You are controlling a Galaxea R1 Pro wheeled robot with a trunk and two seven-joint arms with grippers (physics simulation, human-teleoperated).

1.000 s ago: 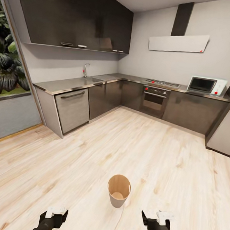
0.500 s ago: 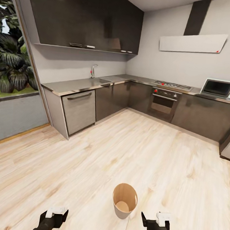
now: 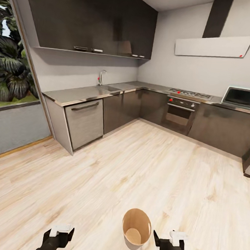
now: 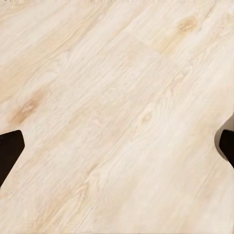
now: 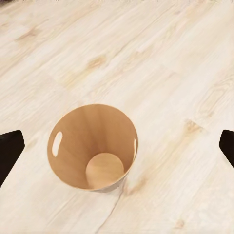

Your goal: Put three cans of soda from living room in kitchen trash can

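Standing upright on pale wood floor (image 3: 98, 183), tash can (image 3: 136, 228) sits low center of head frame, between left gripper (image 3: 60, 234) and right gripper (image 3: 166, 240). Both grippers spread wide, holding nothing. Kitchen counter (image 3: 86, 92) across upper frame.

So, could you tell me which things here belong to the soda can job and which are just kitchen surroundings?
Job:
- trash can, upright on the floor, nothing inside
- left gripper, open, holding nothing
- right gripper, open, holding nothing

Surroundings:
- dishwasher
- oven
- microwave
- sink tap
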